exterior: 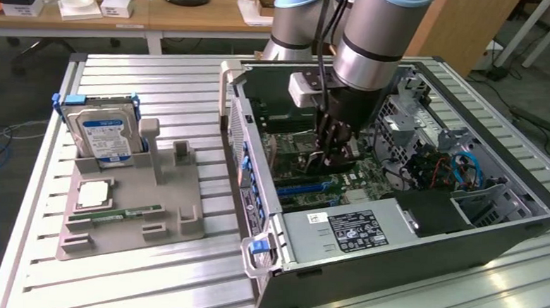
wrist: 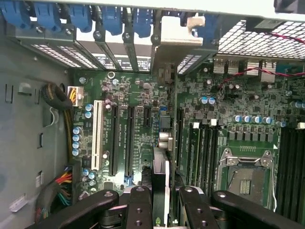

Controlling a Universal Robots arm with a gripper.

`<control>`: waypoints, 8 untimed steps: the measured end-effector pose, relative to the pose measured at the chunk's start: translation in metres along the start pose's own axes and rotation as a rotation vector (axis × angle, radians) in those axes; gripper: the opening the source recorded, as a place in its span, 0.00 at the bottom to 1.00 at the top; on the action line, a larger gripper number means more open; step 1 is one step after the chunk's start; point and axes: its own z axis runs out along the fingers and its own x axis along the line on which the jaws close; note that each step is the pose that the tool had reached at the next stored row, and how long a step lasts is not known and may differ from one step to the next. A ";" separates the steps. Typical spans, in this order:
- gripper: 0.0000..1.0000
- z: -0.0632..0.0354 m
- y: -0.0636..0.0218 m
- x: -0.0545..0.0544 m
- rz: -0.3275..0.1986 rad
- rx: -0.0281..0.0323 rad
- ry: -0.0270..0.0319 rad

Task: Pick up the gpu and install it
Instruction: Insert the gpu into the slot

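The arm (exterior: pixel 370 53) reaches straight down into the open computer case (exterior: pixel 528 218), its gripper (wrist: pixel 161 204) clamped narrowly on the gpu (wrist: pixel 160 166), held edge-on over the motherboard (wrist: pixel 131 98).

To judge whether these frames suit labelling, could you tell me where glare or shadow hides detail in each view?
Exterior view: glare streaks the table beside the case, and the arm shades the case's inside. Wrist view: the case's rim is washed out white, the motherboard evenly lit, the gripper holding the gpu dark.
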 end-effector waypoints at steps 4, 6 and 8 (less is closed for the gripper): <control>0.27 0.0025 0.0009 0.000 0.000 -0.0001 0.0002; 0.27 0.0039 0.0014 0.000 0.000 -0.0001 0.0002; 0.27 0.0062 0.0014 0.000 0.000 -0.0001 0.0002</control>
